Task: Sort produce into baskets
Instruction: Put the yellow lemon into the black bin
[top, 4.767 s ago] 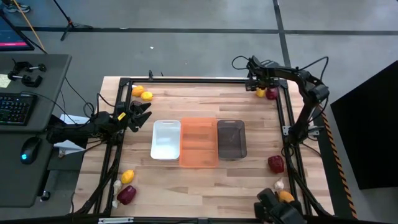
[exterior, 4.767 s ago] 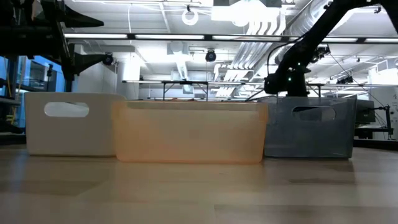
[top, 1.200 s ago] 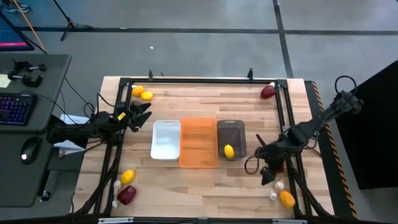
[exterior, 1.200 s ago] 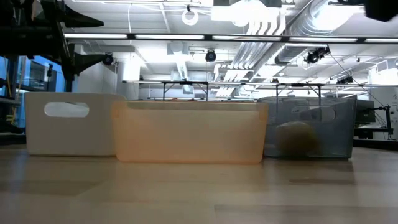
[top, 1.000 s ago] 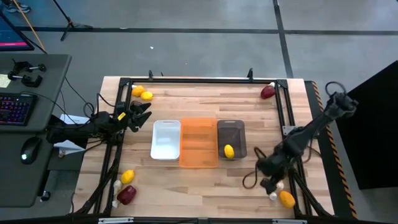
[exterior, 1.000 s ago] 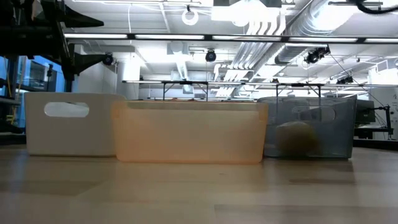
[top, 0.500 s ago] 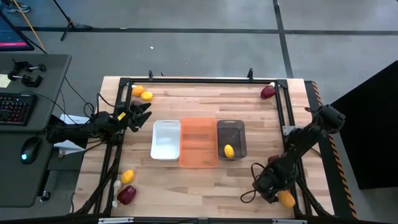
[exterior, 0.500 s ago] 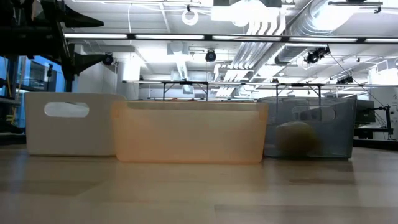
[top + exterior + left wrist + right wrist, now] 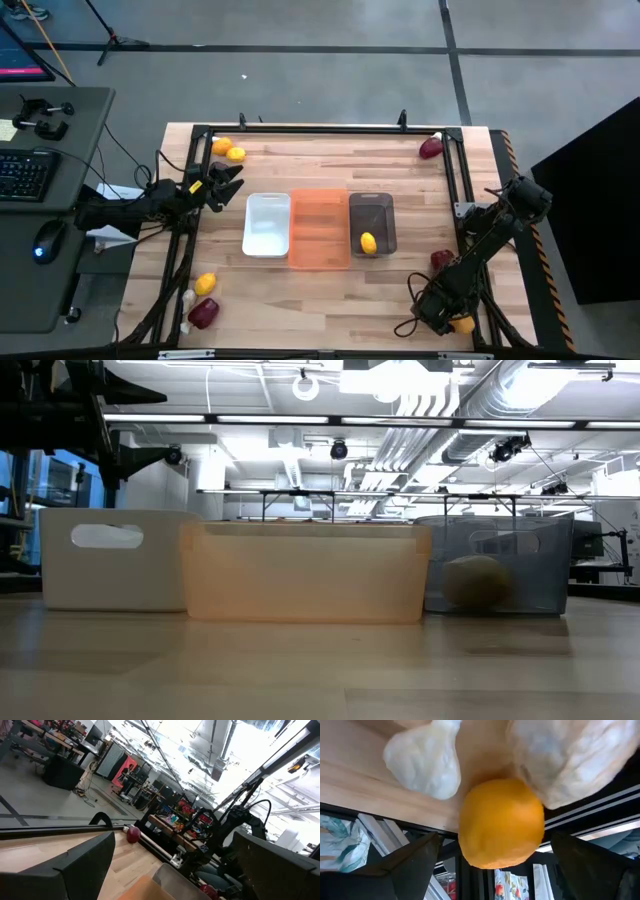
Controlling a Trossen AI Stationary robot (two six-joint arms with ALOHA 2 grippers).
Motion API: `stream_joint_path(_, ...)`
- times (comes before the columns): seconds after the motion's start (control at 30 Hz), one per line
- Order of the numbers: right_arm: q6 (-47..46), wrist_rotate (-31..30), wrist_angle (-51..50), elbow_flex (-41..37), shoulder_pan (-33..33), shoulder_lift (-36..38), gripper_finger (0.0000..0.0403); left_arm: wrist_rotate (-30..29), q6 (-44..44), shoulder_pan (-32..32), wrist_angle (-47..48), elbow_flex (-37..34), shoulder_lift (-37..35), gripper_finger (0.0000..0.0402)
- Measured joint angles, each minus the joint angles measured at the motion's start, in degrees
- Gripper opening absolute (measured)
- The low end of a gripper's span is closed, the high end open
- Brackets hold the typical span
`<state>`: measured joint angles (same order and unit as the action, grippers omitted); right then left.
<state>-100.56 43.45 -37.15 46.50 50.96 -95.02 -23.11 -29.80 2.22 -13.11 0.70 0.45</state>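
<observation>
Between spread right hand: smooth round orange, papery garlic bulbs.

**What you can't see well right now**

From above, the right arm covers most of the orange fruit at the near right corner. You only see a small edge of it.

In the right wrist view, two whitish bulbs run off the edge of the picture.

From the low view, the fruit in the grey bin is just a dim round shape behind the cloudy wall.
</observation>
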Motion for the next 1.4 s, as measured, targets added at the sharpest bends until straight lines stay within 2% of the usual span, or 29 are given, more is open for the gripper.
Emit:
stream_joint_path(0.23,-0.1,0.3,0.6,0.0,0.0,-2.7,0.0355,0.0,0.0,0.0,0.0,0.0,0.0,0.039)
stream_joint_path(0.37,-0.2,0.3,0.6,0.0,-0.1,-3.3,0.0312,0.0,0.0,0.0,0.0,0.0,0.0,0.039)
stream_joint_path(0.53,0.7,1.4,-0.5,0.5,-0.1,-3.2,0.0239,0.0,0.0,0.0,0.0,0.0,0.0,0.039)
stream_joint_path(0.67,4.6,3.5,-3.4,3.5,-0.1,-3.2,0.0182,0.0,0.0,0.0,0.0,0.0,0.0,0.039)
stream_joint_path(0.87,13.9,6.8,-5.9,13.1,-2.0,-3.2,0.0172,0.0,0.0,0.0,0.0,0.0,0.0,0.039)
stream_joint_path(0.93,17.7,3.6,-5.6,17.7,-4.1,-3.1,0.018,0.0,0.0,0.0,0.0,0.0,0.0,0.039)
stream_joint_path(1.0,22.6,-2.1,-5.5,22.1,-6.8,-3.1,0.0193,0.0,0.0,0.0,0.0,0.0,0.0,0.039)
stream_joint_path(1.13,31.8,-19.3,-8.9,28.0,-13.9,-3.0,0.0203,0.0,0.0,0.0,0.0,0.0,0.0,0.039)
stream_joint_path(1.4,48.7,-51.2,-26.3,37.2,-27.9,-3.0,0.0207,0.0,0.0,0.0,0.0,0.0,0.0,0.039)
